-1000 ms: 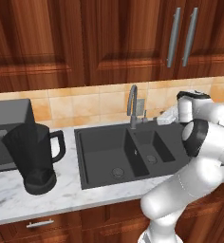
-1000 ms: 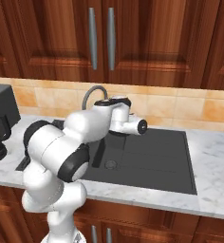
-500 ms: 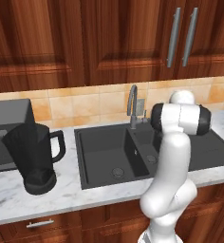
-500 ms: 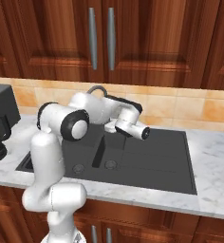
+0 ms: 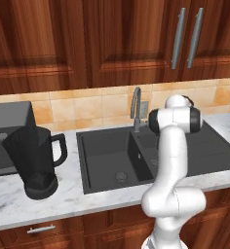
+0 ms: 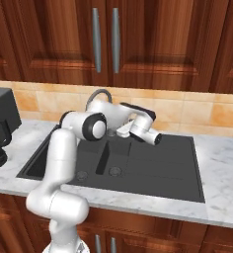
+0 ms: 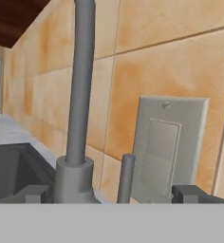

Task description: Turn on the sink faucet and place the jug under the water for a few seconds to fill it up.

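The grey gooseneck sink faucet (image 5: 135, 108) rises behind the black sink (image 5: 103, 156), and no water is in view. In the hand view its stem (image 7: 80, 95) stands close ahead, with the small lever (image 7: 126, 176) upright to its right. My gripper (image 7: 115, 194) is open, one fingertip (image 7: 35, 193) left of the faucet base and the other to the right, so the lever stands between them. From the right base view my hand sits low just right of the faucet, over the sink (image 6: 160, 163). The dark jug (image 5: 35, 161) stands on the counter left of the sink, far from the gripper.
A dark grey microwave (image 5: 9, 130) sits behind the jug against the tiled wall. A grey outlet plate (image 7: 167, 147) is on the backsplash just behind the lever. My white arm (image 5: 171, 146) stands in front of the sink's right bowl. Wooden cabinets hang above.
The arm has swung left from the right side of the sink and folded in, bringing the hand close to the faucet base. The gripper stayed open. The jug has not moved.
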